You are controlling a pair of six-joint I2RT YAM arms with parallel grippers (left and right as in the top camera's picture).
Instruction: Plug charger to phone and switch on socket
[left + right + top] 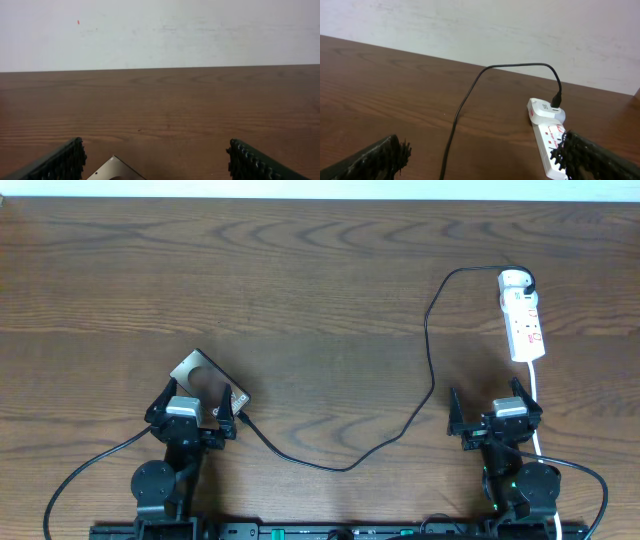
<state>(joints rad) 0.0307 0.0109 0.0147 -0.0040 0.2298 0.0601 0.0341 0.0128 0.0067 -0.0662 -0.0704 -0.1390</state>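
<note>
The charger (430, 370) is already seated at its far end in the white adapter (515, 280) at the head of the socket (524, 325). Its other end is plugged into the phone's bottom edge, just beside the right finger of the left gripper (197, 402). My judgement is that plugging in is done and the switch is not yet pressed, though its position cannot be read.

The left gripper is spread wide and holds nothing, with a corner of the phone lying low between its fingers. The right gripper (492, 402) is also wide and empty. The socket lies ahead of it and a little to its right, well apart.

The socket carries red markings and the phone a round mark, all too small to read.
</note>
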